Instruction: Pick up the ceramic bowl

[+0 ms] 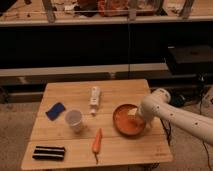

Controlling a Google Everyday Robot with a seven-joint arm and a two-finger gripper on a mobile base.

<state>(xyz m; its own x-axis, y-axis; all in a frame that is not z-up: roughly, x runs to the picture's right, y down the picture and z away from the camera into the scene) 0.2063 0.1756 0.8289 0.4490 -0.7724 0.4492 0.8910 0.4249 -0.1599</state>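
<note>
Gripper (134, 114) set wide, low over the right inner side of the wide shallow orange-red ceramic bowl (122, 125). Tips blend into a pale patch; contact with the rim cannot be told. White curved arm (172, 114) runs off to the right, cut by the frame edge. Bowl sits flat on the light wooden counter (125, 89). Left of the gripper: orange carrot (97, 141), white upright-lying tube (94, 97), translucent whitish plastic cup (74, 120), blue flat pad (55, 110), and farthest a black rectangular bar (49, 152), details unreadable.
</note>
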